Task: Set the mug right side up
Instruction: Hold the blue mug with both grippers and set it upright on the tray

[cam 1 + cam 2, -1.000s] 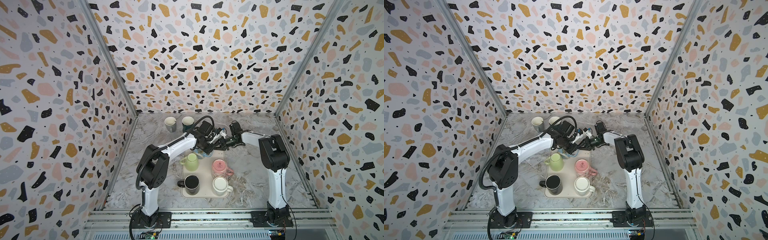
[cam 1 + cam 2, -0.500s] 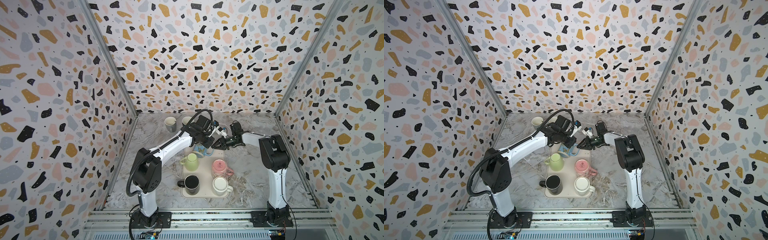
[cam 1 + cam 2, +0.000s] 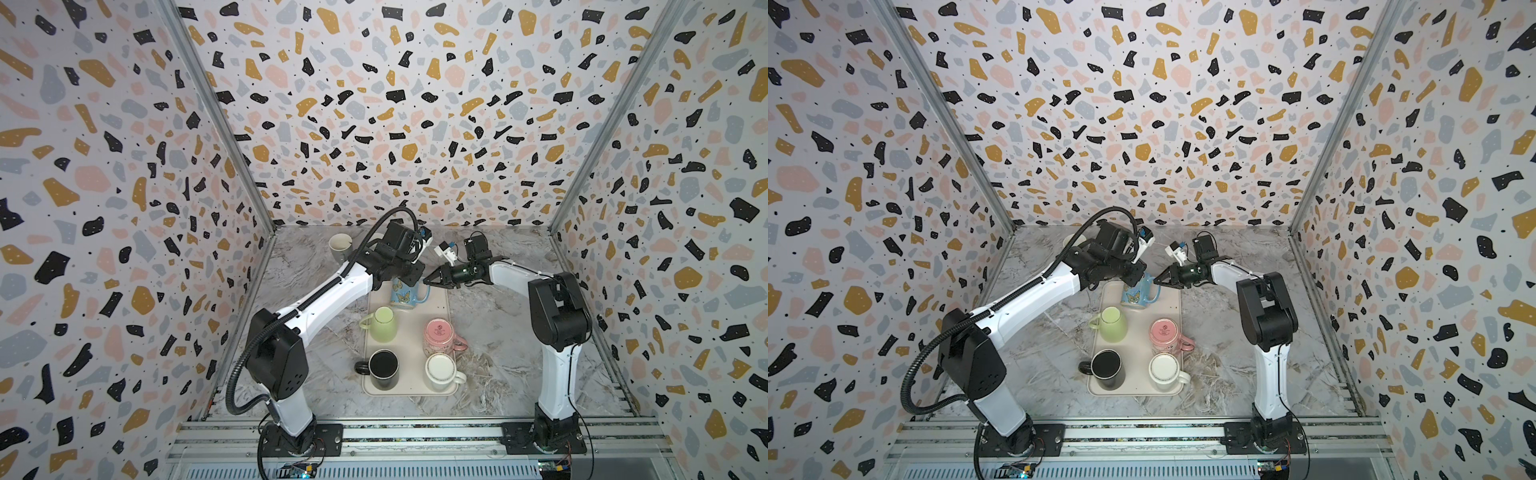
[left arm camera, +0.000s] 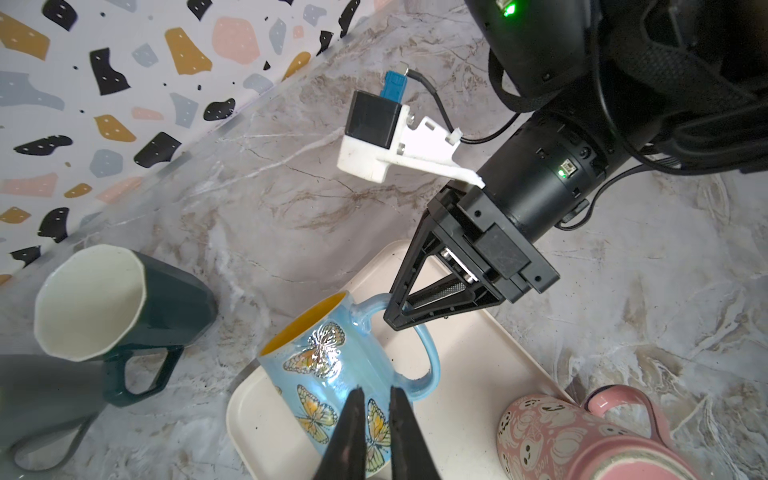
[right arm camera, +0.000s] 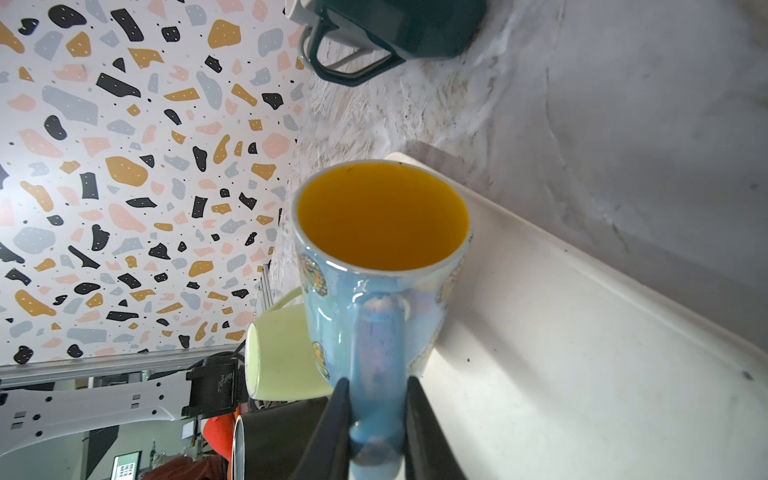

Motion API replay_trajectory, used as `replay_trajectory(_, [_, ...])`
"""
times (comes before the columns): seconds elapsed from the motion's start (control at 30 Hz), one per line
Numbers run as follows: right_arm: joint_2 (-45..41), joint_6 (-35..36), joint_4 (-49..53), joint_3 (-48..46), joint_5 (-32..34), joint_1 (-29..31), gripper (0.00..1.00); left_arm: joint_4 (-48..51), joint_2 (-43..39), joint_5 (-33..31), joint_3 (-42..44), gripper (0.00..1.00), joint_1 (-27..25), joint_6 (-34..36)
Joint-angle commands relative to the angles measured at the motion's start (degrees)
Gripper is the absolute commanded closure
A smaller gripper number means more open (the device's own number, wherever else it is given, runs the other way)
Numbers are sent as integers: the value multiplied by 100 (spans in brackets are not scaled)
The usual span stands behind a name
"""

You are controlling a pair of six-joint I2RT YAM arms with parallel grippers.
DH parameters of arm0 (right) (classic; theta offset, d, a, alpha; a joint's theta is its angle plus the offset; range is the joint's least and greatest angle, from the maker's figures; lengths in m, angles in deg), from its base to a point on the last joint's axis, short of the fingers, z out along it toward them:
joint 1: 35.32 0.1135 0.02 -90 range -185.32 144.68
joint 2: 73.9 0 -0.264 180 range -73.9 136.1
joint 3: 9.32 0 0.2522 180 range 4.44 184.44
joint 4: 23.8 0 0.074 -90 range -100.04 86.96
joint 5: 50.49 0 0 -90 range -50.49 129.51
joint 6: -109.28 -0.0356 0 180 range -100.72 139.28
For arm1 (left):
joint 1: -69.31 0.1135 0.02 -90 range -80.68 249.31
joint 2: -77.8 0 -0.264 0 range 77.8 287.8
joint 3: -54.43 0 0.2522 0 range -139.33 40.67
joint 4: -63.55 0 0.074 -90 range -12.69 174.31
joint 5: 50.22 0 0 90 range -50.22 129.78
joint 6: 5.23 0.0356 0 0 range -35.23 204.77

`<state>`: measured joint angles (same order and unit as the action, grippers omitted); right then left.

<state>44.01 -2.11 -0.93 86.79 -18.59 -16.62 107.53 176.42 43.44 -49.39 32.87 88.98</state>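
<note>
Backs the left gripper, jaws together, off the glossy blue butterfly-print mug, now mouth-up at the far end of the cream tray, handle clamped in the right gripper jaws: practically righted.

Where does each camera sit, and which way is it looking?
Both top views: high up front, looking down at the tray, left arm and right arm showing.
Left wrist: on the left arm, facing the butterfly mug; left gripper shows.
Right wrist: on the right arm, facing the mug's handle in the right gripper.
Shared: the butterfly mug.
</note>
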Motion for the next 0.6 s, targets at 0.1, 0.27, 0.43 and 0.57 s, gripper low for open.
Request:
replay_trajectory(0.1, [-662,197,-393,-19,-64,-1,100,-275,-210,-146,-135,86,76,-135])
replay_trajectory(0.27, [-762,345,-403,-43,79,20,100,-334,-266,-156,-75,86,106,-166])
replay_trajectory(0.43, [-855,441,-529,-171,116,44,100,-380,-288,-155,-31,86,133,-200])
replay_trajectory(0.57, [-900,410,-716,-326,81,62,100,-407,-293,-155,4,86,155,-232])
